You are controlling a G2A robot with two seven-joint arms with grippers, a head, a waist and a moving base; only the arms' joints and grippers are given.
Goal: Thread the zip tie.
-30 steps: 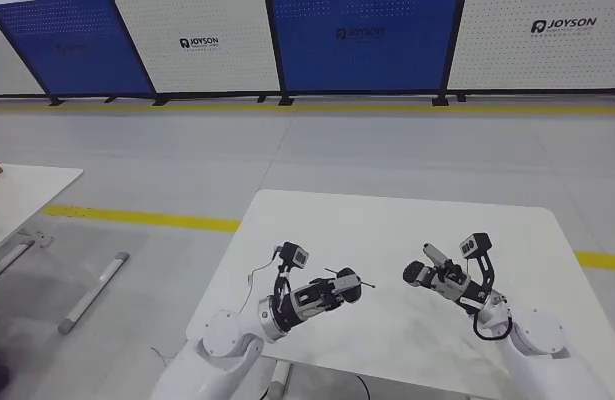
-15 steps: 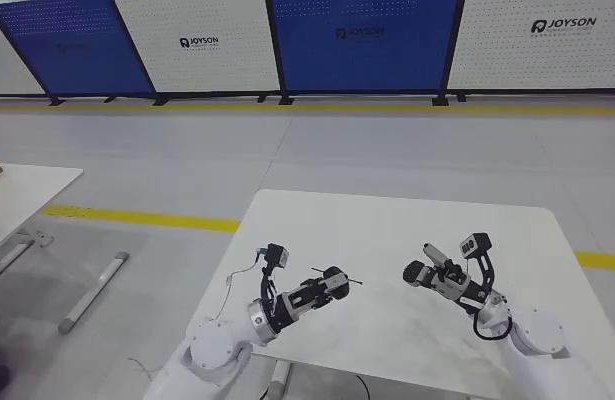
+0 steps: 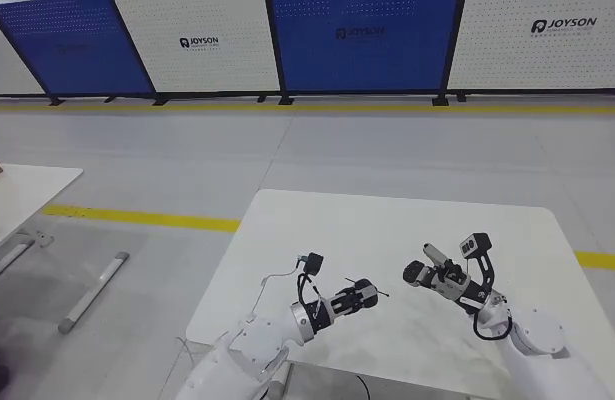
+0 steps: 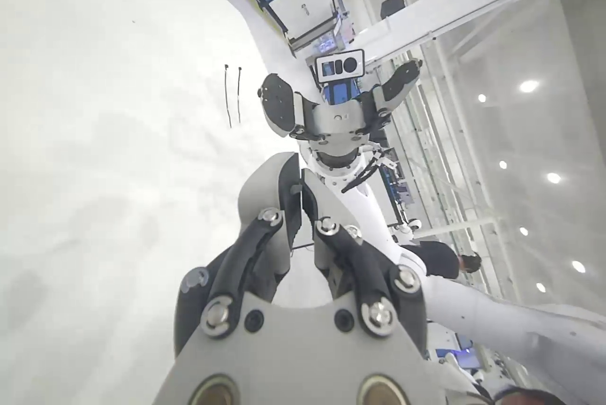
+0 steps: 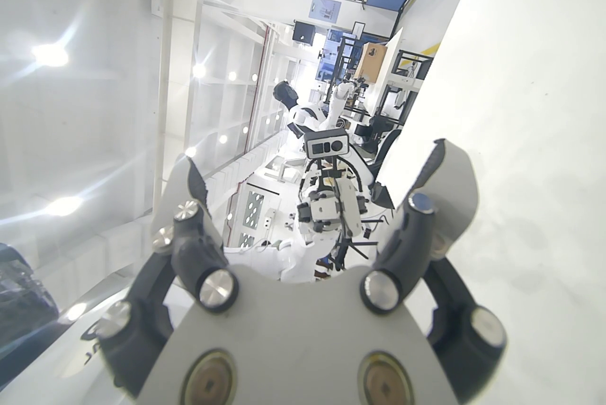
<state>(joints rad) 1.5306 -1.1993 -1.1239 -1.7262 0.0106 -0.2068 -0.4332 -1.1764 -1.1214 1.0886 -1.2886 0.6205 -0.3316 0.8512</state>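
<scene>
Left claw (image 3: 370,292) gripping zip tie (image 3: 382,293), spares (image 4: 228,99) nearby

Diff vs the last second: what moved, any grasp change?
The left hand drew back a little to the robot's left, then swung in toward the right hand and is now closer to it than a second ago. It still holds the zip tie; nothing was let go. The right hand stayed put, open, above the table.
</scene>
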